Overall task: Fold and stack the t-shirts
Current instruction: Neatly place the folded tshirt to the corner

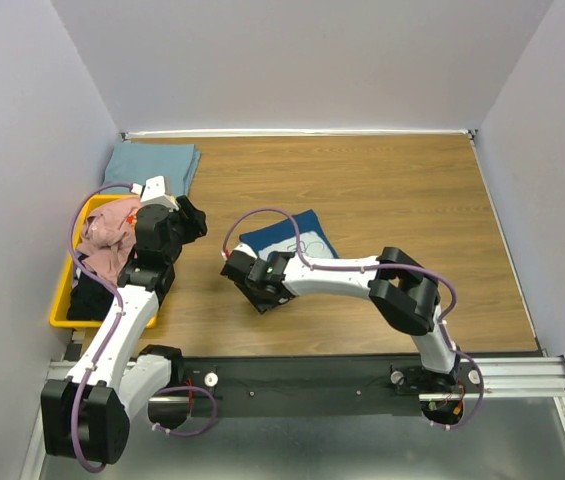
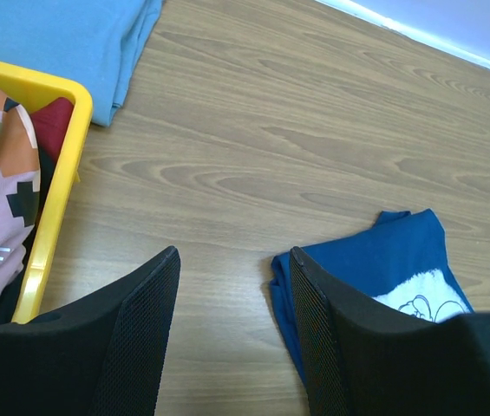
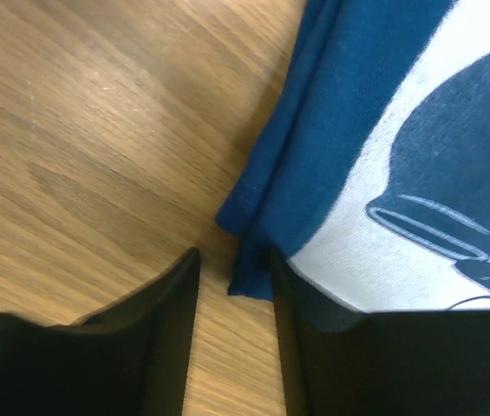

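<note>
A navy t-shirt [image 1: 297, 238] with a white cartoon print lies folded mid-table. My right gripper [image 1: 237, 262] is low at its near-left corner. In the right wrist view the gripper [image 3: 234, 254] is open narrowly. The shirt's [image 3: 349, 130] corner hangs between the fingers against the right one, with a gap to the left one. A pale grey-blue t-shirt [image 1: 152, 165] lies folded at the back left. Pink [image 1: 107, 235] and black [image 1: 87, 298] t-shirts are heaped in the bin. My left gripper [image 2: 233, 253] hovers open and empty over bare wood beside the bin, left of the navy shirt [image 2: 383, 260].
A yellow plastic bin [image 1: 62, 300] stands at the table's left edge, and its rim [image 2: 54, 199] is close to my left finger. White walls enclose the table on the left, back and right. Bare wood fills the right half.
</note>
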Tool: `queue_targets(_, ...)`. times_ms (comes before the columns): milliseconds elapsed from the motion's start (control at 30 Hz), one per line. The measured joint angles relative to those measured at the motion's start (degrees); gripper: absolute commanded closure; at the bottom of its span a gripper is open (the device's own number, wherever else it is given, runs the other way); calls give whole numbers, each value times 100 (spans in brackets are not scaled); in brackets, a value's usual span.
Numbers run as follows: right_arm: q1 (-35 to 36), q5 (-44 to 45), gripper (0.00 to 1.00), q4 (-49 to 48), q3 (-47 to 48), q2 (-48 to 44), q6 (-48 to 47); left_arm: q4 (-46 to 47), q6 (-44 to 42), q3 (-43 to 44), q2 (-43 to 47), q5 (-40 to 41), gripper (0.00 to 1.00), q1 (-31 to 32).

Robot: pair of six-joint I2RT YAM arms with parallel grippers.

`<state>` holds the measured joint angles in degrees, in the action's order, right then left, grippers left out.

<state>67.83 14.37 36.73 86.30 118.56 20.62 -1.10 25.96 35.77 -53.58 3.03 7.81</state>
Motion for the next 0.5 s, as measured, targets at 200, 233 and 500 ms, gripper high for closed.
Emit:
queue_targets(200, 87, 284, 93, 240, 240, 168, -125, -44, 24, 0, -105, -63, 39, 0)
queue_targets(233, 98, 365, 99, 269, 247, 170, -136, -48, 46, 0, -127, -103, 39, 0)
queue_targets(500, 120, 645, 99, 369, 247, 164, -122, -164, 450, -79, -341, -715, 39, 0)
